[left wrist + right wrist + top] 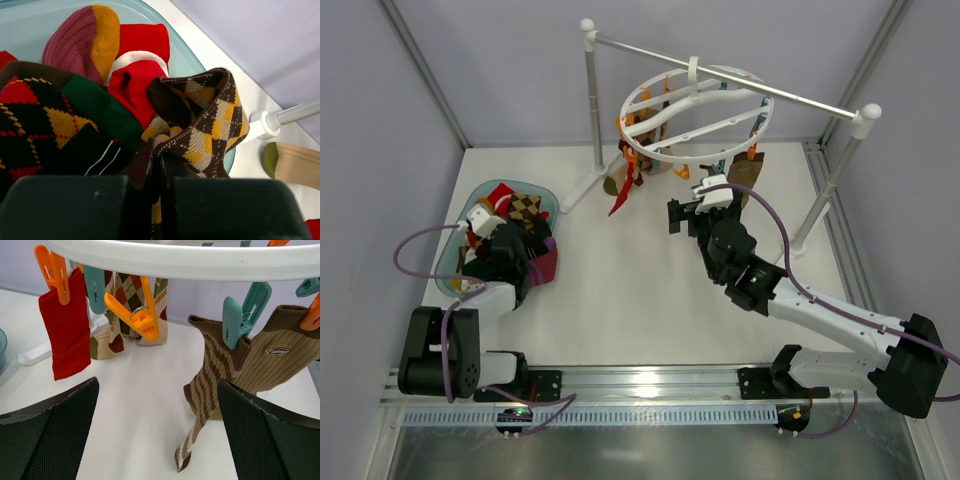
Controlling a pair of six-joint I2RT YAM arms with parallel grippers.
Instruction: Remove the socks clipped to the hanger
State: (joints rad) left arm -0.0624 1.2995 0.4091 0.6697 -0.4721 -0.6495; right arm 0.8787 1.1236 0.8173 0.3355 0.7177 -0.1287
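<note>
My left gripper (160, 186) is shut over the tray (176, 51), pinching the brown argyle sock (210, 130) I think, view's tight. Right gripper (157, 386) jaws wide apart, nothing in em, just under the hanger (190, 261) w/ red sock (65, 337) & brown ribbed sock (220, 375) clipped on.

Overhead and close right wrist seemingly share hanger (200, 260).
</note>
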